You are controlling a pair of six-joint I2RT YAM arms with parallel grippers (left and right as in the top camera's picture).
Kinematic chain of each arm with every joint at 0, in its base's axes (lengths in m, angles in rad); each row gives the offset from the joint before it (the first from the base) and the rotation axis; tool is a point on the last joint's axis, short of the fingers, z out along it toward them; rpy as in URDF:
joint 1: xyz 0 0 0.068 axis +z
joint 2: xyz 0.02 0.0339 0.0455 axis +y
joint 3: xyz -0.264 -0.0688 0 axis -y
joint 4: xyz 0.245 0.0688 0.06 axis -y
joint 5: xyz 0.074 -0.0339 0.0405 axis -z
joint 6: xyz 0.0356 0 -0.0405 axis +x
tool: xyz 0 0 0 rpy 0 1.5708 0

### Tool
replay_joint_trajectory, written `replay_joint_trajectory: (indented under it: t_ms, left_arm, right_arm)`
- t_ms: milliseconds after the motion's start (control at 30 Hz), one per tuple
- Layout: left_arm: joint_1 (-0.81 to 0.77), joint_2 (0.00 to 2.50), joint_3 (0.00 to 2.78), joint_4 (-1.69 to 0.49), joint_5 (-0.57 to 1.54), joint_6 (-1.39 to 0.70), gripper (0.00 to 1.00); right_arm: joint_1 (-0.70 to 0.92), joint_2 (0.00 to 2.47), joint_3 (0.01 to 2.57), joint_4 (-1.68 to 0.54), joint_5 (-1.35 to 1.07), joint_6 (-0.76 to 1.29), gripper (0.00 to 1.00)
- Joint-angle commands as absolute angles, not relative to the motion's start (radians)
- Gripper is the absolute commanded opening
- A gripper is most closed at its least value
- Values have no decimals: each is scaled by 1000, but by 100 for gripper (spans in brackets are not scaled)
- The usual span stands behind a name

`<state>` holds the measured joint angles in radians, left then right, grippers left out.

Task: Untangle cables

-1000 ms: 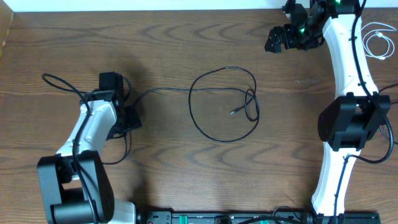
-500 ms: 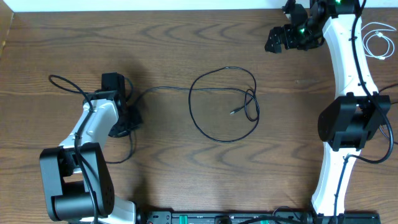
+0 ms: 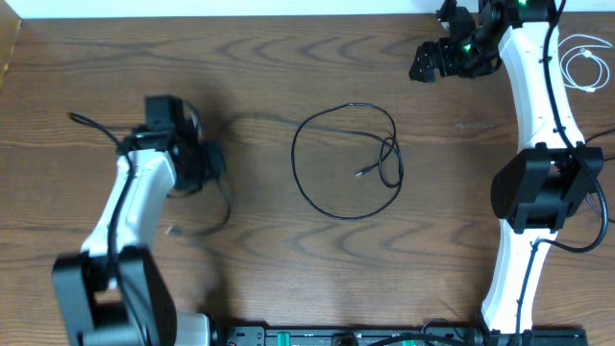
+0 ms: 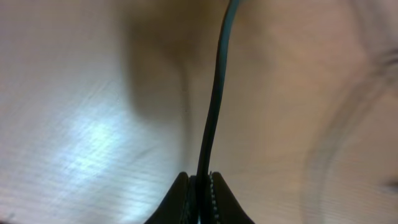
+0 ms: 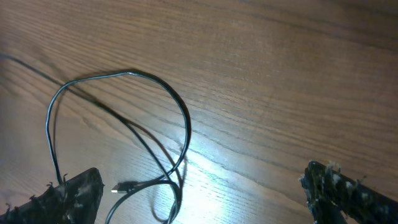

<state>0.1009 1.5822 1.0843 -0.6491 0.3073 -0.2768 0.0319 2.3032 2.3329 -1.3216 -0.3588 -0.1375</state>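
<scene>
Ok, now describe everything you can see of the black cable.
The black cable is thin, flexible and rubbery-looking. Most of it lies on the wooden table in one wide loop, with a small tangle on the loop's right side and a small plug end inside it. One strand runs left, pinched in the shut left end effector.

1. This looks like a robotics lab bench. Two white-and-black robot arms, the left arm [image 3: 130,207] and the right arm [image 3: 538,96], stand at the near edge of one wood-grain counter [image 3: 288,58].
2. A black rail [image 3: 317,336] with green fittings runs along that edge between their bases.
3. Thick black wires [image 3: 96,127] trail from the arms, and a green light [image 3: 468,45] glows at the right arm's wrist.
4. A thin black cable [image 3: 346,163] and a white cable [image 3: 584,62] lie on the counter like test pieces.
5. A plain white strip [image 3: 240,8] borders the far side.
</scene>
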Motion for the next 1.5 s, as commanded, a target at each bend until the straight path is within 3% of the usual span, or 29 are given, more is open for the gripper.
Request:
replay_joint_trajectory:
  t_ms: [0,200,467,600,867,933,1033,1167,1200,1300,1467]
  left_arm:
    - [83,1460,1151,-577,512,-361,7]
    - [-43,1381,1151,-278,586,-542,7]
    - [-258,1497,1151,37,589,-810,7]
    - [-350,1593,1151,119,608,-920,7]
    - [-522,1727,1151,174,614,-933,8]
    - [-562,1745,1151,175,613,-926,17]
    - [-620,1759,1151,183,608,-876,57]
    - [-652,1758,1151,214,611,-812,76]
    - [-653,1758,1151,220,611,-813,85]
    - [-654,1757,1151,220,618,-812,93]
    - [-633,1726,1151,215,654,-761,94]
  right_arm:
    - [30,2260,2341,-1325,-358,-128,99]
    - [31,2260,2341,-1325,-358,-127,99]
    - [31,2260,2340,-1344,-357,-128,99]
    - [31,2260,2340,-1348,-357,-128,99]
    - [14,2260,2340,-1350,-358,-128,99]
    - [8,2260,2340,-1350,-358,-127,99]
    - [-1,2260,2340,-1350,-359,-99,99]
    - [-8,2260,2340,-1350,-361,-97,99]
    - [-8,2260,2340,-1350,-361,-97,99]
    - [-8,2260,2340,-1352,-361,-97,99]
    - [-8,2260,2340,-1365,-361,-97,99]
